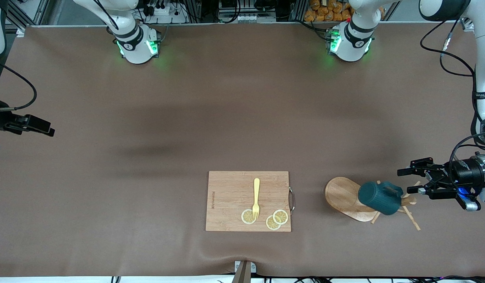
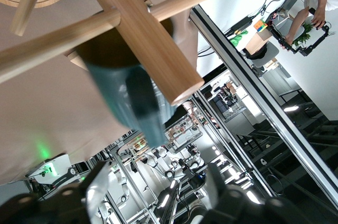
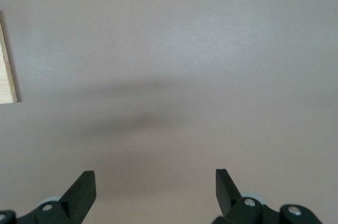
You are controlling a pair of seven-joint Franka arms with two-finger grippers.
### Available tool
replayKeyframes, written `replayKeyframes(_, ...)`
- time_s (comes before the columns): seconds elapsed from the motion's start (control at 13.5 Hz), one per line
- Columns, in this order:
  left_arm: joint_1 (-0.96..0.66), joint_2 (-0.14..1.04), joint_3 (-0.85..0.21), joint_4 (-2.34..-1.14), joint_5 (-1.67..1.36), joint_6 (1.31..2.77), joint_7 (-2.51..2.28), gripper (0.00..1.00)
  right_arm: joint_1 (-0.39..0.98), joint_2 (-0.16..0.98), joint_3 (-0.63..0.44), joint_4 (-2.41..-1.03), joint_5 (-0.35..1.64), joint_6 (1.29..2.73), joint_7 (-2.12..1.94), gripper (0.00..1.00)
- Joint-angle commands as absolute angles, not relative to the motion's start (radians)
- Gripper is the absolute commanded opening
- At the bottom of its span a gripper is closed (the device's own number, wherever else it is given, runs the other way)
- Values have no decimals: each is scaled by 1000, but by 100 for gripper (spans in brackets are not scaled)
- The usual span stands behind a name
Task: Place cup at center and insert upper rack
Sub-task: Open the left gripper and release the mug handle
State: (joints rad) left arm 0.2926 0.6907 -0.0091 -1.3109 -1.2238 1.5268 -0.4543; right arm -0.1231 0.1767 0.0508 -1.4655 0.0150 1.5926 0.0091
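Along the lower part of the front view, toward the left arm's end of the table (image 1: 148, 118), the upper rack (image 1: 346, 194) is seen standing upright, its oval base flat on the cloth and its thin pegs up in the air. The cup (image 1: 380, 197) hangs on the rack, up off the table; whether a peg is caught in its handle cannot be told. The left gripper (image 1: 409, 181) is held high, just beside the pole's tip, with its 2 fingers spread and nothing between them. At the middle height of the frame, at the right arm's end, the right gripper (image 1: 49, 131) is parked over bare table, waiting. At the lower middle a cutting board (image 1: 226, 188) is laid, with a yellow fork (image 1: 256, 196) and 3 lemon slices (image 1: 280, 216) on it (none of these belongs to the task).

From the left wrist view the rack's pole (image 2: 142, 28) and crossed pegs are seen close up, with the blurred teal cup (image 2: 127, 97) past them and the pole's end clear of the gripper.

From the right wrist view only bare cloth and a corner of the board are shown, and the right gripper (image 3: 156, 182) stands wide open.

Neither part of the task is judged done: the cup is well apart from the table's centre. A clean grip on the cup's rim or wall is called for next, then a lift clear of the pegs.
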Motion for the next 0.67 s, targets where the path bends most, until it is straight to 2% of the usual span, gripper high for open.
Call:
replayKeyframes(0.0, 292, 686, -8, -1302, -1243, 1516, -456, 100, -146, 176, 71, -1471, 21, 1594, 12, 100)
replayKeyframes(0.15, 279, 657, 5, -1304, -1211, 1532, -454, 100, -144, 176, 71, -1471, 21, 1591, 14, 100)
replayKeyframes(0.37, 232, 546, 2, -1315, -1042, 1627, -474, 100, -144, 176, 71, -1471, 21, 1588, 12, 100)
replayKeyframes(0.59, 186, 419, -17, -1397, -878, 1732, -489, 100, -141, 175, 72, -1470, 21, 1586, 14, 100)
